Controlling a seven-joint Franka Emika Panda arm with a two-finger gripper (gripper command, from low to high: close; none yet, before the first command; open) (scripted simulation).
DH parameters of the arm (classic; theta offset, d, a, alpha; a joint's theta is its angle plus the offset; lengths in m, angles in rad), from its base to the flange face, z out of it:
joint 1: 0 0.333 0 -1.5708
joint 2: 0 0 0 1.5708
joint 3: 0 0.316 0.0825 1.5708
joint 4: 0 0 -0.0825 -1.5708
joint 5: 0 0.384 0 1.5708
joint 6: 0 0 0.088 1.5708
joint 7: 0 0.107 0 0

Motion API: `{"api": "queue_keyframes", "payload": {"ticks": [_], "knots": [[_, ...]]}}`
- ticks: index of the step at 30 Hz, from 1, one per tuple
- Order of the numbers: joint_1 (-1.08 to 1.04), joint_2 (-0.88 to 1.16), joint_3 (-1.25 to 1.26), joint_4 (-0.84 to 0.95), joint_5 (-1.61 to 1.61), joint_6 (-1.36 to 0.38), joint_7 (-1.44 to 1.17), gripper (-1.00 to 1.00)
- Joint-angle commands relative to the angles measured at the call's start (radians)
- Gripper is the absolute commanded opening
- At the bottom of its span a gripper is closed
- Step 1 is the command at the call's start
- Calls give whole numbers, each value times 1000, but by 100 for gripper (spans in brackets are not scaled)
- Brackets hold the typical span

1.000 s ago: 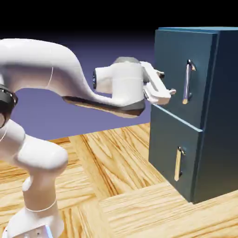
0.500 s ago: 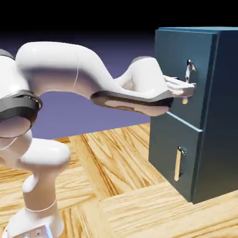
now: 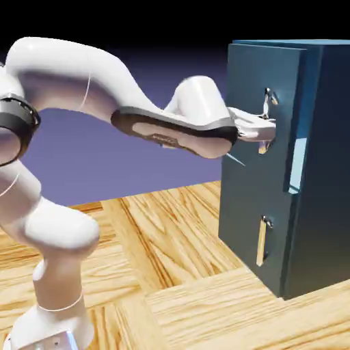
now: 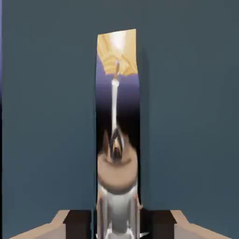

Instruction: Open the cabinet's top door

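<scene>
At upper right, the white two-finger gripper [image 3: 263, 128] clamps the vertical silver metal bar handle [image 3: 267, 119] of the slightly open dark teal-blue top door [image 3: 249, 75].

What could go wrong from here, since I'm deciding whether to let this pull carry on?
The gripper is closed on the top door's handle, a smooth, shiny bar, so the fingers might slide along it as the door swings. The top door stands only slightly ajar; if the grip slipped now, the opening would probably be too narrow to count as open.
</scene>
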Motion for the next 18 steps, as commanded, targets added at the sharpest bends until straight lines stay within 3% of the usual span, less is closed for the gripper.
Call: {"api": "queue_keyframes", "payload": {"ticks": [1,9,18], "knots": [[-36,10,33,-3,-6,4,28,-100],[-326,18,303,-49,30,6,121,-100],[-570,-119,551,-199,407,-40,-123,-100]]}}
